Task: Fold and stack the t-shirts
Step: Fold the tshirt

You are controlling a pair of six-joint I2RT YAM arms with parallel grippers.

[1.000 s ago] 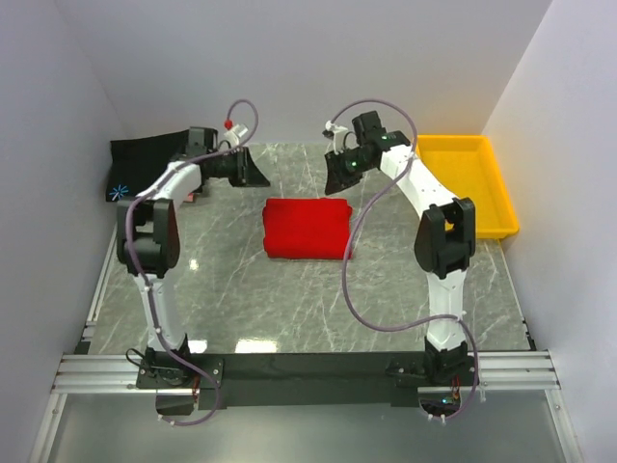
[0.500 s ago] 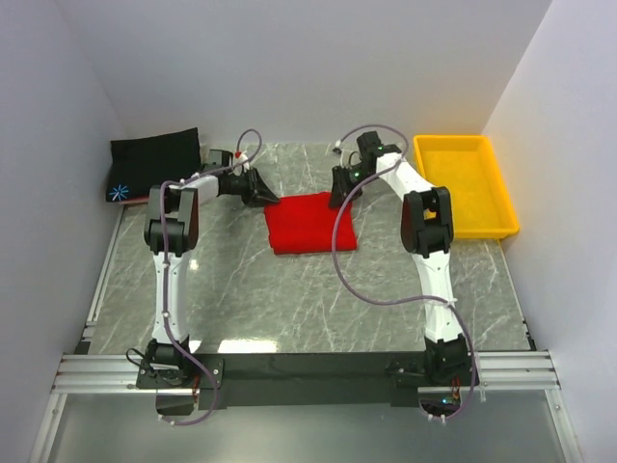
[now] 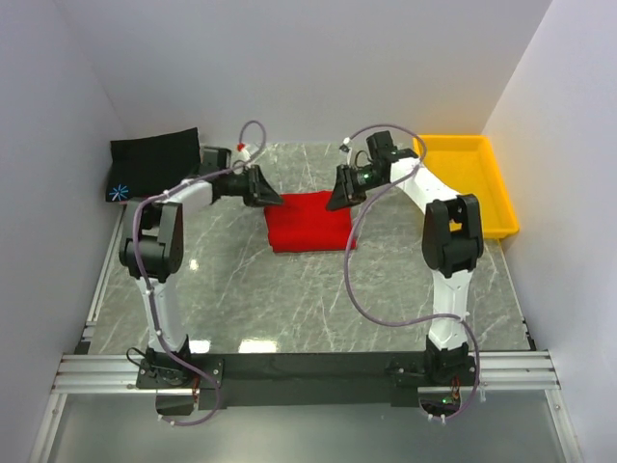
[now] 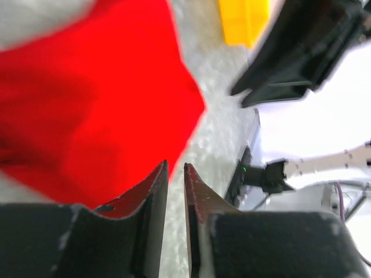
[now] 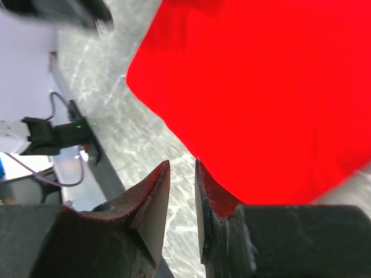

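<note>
A bright red t-shirt [image 3: 308, 224] lies folded into a rectangle in the middle of the table. My left gripper [image 3: 270, 196] hovers at its far left corner and my right gripper [image 3: 338, 198] at its far right corner. In the left wrist view the red t-shirt [image 4: 87, 104] lies left of the left gripper [image 4: 175, 166], whose jaws stand a narrow gap apart with bare marble between them. The right gripper [image 5: 182, 162] is likewise slightly open and empty, at the edge of the red t-shirt [image 5: 261, 87]. A black t-shirt [image 3: 154, 159] with a blue-white starburst lies at the back left.
A yellow plastic tray [image 3: 494, 198] stands at the back right beside the right arm. White walls close in the grey marble table [image 3: 241, 289] on three sides. A black rail runs along the near edge by the arm bases.
Both grippers came down from above the back of the table to the red t-shirt's far corners. The shirt's far edge shifted a little.
</note>
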